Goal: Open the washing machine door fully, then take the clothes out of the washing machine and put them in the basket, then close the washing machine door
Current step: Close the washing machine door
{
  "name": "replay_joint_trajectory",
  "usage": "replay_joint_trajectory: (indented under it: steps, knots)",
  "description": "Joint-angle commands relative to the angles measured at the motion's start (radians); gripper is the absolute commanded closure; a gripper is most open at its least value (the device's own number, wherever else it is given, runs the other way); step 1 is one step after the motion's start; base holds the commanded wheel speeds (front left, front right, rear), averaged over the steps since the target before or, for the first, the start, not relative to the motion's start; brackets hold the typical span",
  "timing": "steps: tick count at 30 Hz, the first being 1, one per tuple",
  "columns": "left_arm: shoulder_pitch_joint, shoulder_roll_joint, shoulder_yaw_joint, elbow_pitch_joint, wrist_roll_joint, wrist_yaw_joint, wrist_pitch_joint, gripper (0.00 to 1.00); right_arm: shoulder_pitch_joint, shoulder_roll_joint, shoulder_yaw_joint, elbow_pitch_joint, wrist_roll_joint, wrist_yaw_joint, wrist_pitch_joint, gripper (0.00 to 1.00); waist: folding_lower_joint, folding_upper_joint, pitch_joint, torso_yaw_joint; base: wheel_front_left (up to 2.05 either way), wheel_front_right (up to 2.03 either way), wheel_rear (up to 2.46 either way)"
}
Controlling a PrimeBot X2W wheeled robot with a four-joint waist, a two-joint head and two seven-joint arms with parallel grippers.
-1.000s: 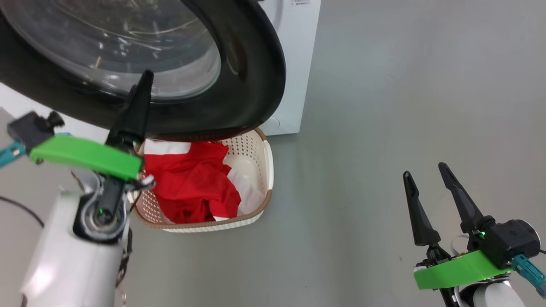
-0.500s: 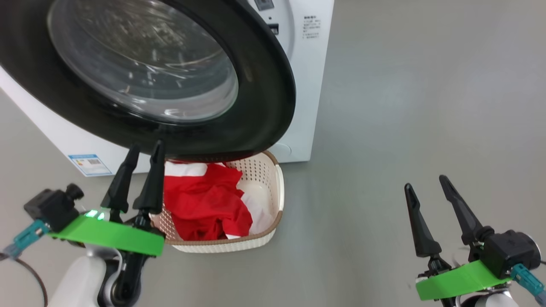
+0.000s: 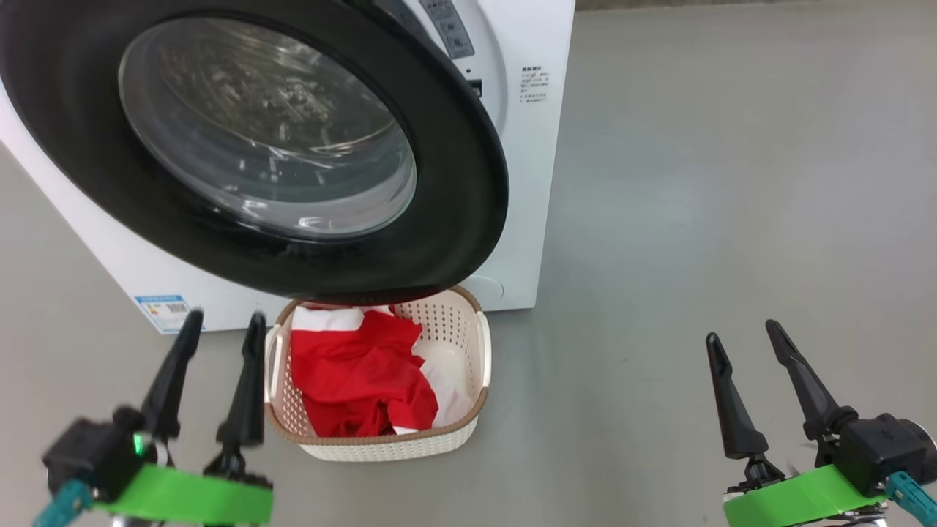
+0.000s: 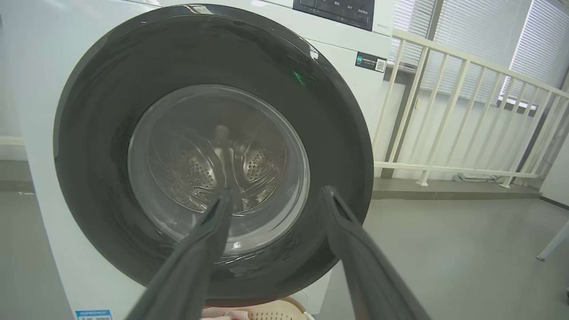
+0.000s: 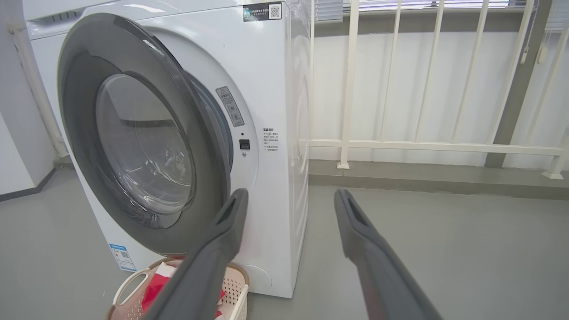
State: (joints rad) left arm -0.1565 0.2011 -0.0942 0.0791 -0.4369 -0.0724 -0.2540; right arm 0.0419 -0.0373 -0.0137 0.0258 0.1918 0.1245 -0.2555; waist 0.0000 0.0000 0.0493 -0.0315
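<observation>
The washing machine door (image 3: 468,205), black-rimmed with a glass bowl, stands ajar on the white washing machine (image 3: 527,146); in the right wrist view a gap shows between the door (image 5: 80,146) and the machine's front (image 5: 266,89). Below the door sits the basket (image 3: 479,351) with the red and white clothes (image 3: 359,373) in it. My left gripper (image 3: 225,322) is open at the lower left, just left of the basket and apart from the door. In the left wrist view it (image 4: 275,193) points at the door's glass (image 4: 213,146). My right gripper (image 3: 743,333) is open over bare floor at the lower right.
Grey floor (image 3: 695,183) stretches to the right of the machine. A white railing (image 5: 400,146) runs along the wall behind and beside the machine. A blue label (image 3: 165,311) sits low on the machine's front. The basket (image 5: 133,289) stands right under the door's lower rim.
The head camera has shifted, so the whole scene sits lower. My left gripper has drawn back from the door's lower rim to the lower left. The right gripper has barely moved.
</observation>
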Motion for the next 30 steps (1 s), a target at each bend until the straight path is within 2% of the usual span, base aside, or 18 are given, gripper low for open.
replay_joint_trajectory:
  steps: [1, 16, 30]
  knots:
    - [0.005, 0.010, 0.047, -0.031, 0.015, 0.011, -0.008, 0.00, -0.008, -0.013, 0.020, -0.032, -0.007, 0.006, -0.006, 0.00, 0.0000, 0.0000, -0.010, -0.004, 0.00, 0.00, 0.00]
    - [0.124, -0.070, 0.124, -0.060, 0.133, 0.021, -0.008, 0.00, 0.037, -0.013, -0.003, -0.049, 0.010, 0.006, -0.006, 0.00, 0.0000, 0.0000, -0.039, -0.007, 0.00, 0.00, 0.00]
    - [0.178, -0.092, 0.132, -0.031, 0.209, 0.011, -0.008, 0.00, 0.063, -0.013, -0.011, -0.055, 0.010, 0.006, -0.006, 0.00, 0.0000, 0.0000, -0.056, 0.000, 0.00, 0.00, 0.00]
